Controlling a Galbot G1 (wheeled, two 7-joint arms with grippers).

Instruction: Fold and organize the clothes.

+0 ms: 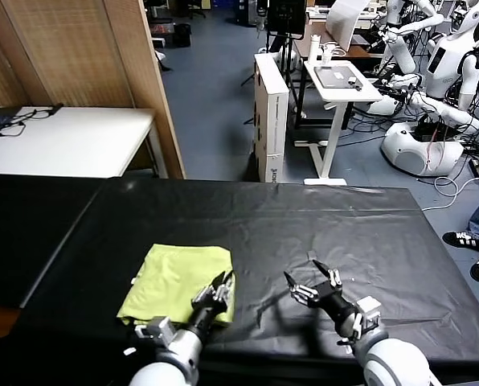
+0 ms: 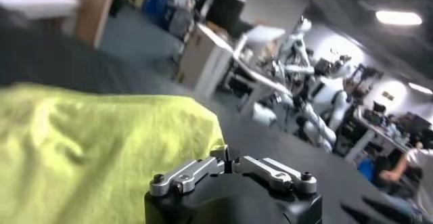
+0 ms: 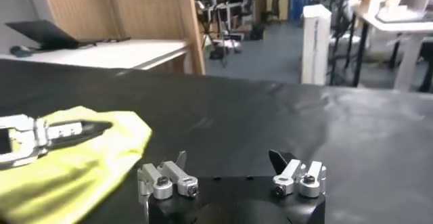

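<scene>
The lime yellow-green T-shirt [image 1: 175, 281] lies folded into a small rectangle on the black table cover [image 1: 328, 225], at the front left. My left gripper [image 1: 221, 283] is partly open, with its fingertips over the shirt's right edge; I see no cloth between them. In the left wrist view the partly open gripper [image 2: 229, 156] sits by the shirt [image 2: 88, 151]. My right gripper [image 1: 310, 277] is open and empty, low over bare cover to the right of the shirt. It shows in the right wrist view [image 3: 230, 159], with the shirt [image 3: 74, 168] and the left gripper [image 3: 67, 130] beyond.
The table's front edge is close beneath both arms. A white table [image 1: 63, 137] and a wooden partition [image 1: 143, 72] stand at the back left. A white cabinet [image 1: 272, 112], a desk and other robots [image 1: 448, 72] are beyond the far edge.
</scene>
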